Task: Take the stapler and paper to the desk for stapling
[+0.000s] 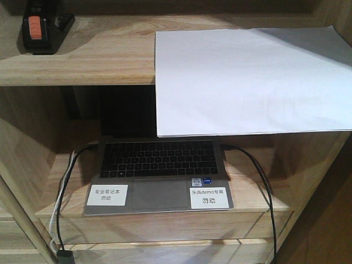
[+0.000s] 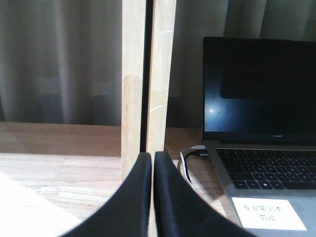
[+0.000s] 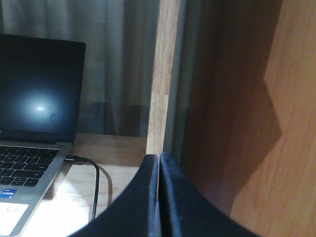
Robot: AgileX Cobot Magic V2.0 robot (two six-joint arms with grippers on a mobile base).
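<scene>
stapler (image 1: 41, 30): black, orange-red top patch, far left on upper shelf (image 1: 93, 63) | paper (image 1: 242, 82): blank white sheet, same shelf, right, well apart from stapler, front edge overhanging laptop (image 1: 159, 165) | my left gripper (image 2: 152, 157): pressed together, pinching nothing, near wooden upright (image 2: 148, 74) | my right gripper (image 3: 159, 159): pressed together, pinching nothing

The black stapler (image 1: 41, 30) with its orange patch sits at the far left of the upper shelf (image 1: 99, 60). The white paper (image 1: 242, 82) lies at the right, overhanging the shelf's front edge above an open laptop (image 1: 159, 165), which bears two white labels (image 1: 107, 195) and has a black cable (image 1: 273, 231) on each side
</scene>
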